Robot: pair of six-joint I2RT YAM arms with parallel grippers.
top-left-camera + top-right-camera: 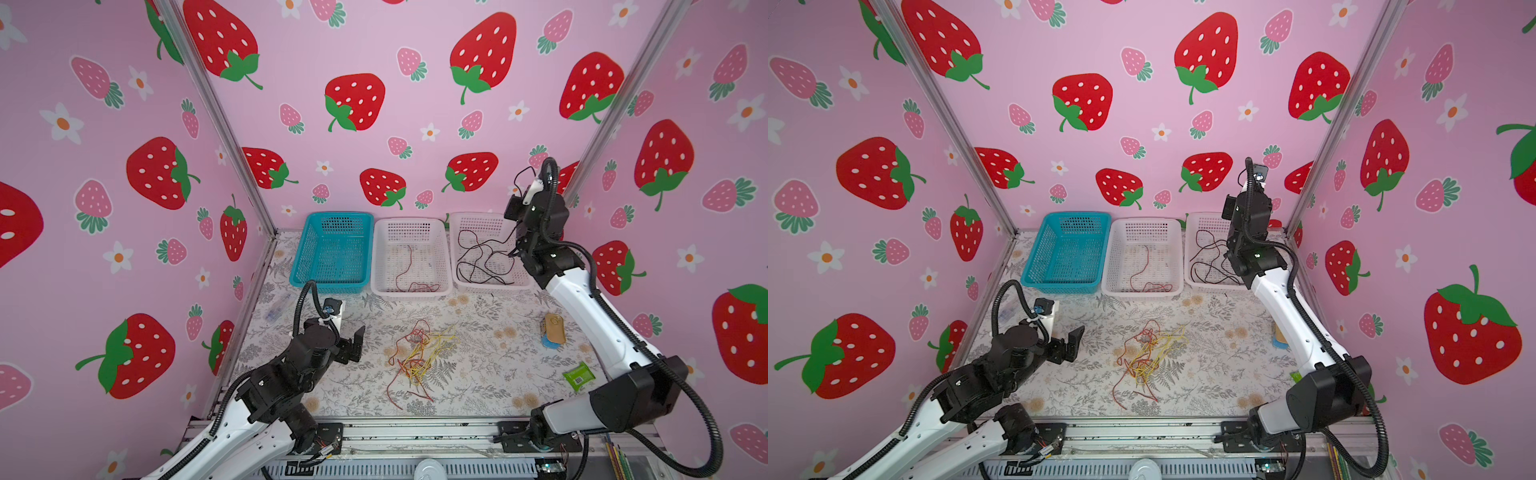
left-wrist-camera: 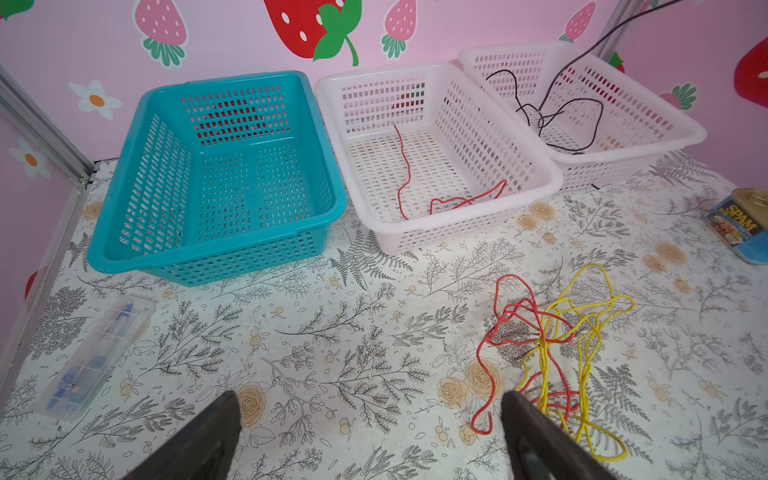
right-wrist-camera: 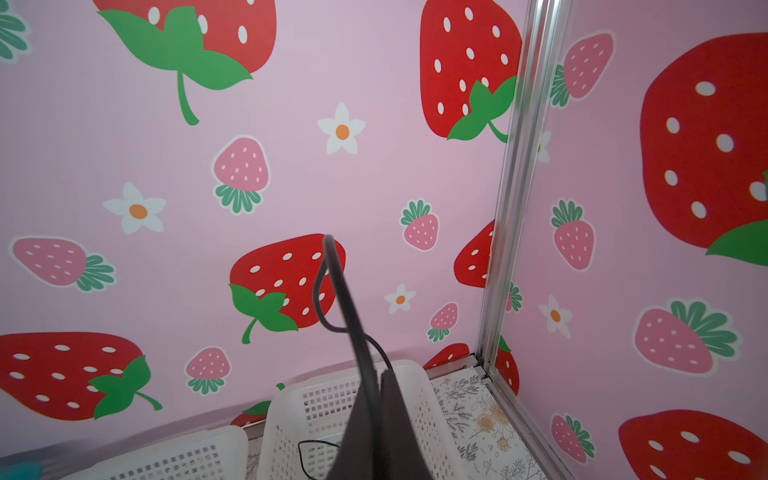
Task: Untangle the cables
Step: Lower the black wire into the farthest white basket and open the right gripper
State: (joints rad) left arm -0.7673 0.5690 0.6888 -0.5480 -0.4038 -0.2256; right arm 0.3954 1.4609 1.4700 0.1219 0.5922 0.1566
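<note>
The red and yellow cables (image 1: 417,353) lie mid-frame, right of the nearer left gripper (image 1: 354,343), jaws spread. At upper right, the right gripper (image 3: 332,257) pinches 1 black cable (image 3: 315,293).

My left arm (image 1: 249,415) crouches low by the left edge of the tabletop (image 1: 490,374), left gripper (image 1: 353,343) spread wide. My right arm (image 1: 582,316) stretches up over the far right corner, right gripper (image 3: 336,270) pinched tight on a black cable (image 3: 316,295).
</note>
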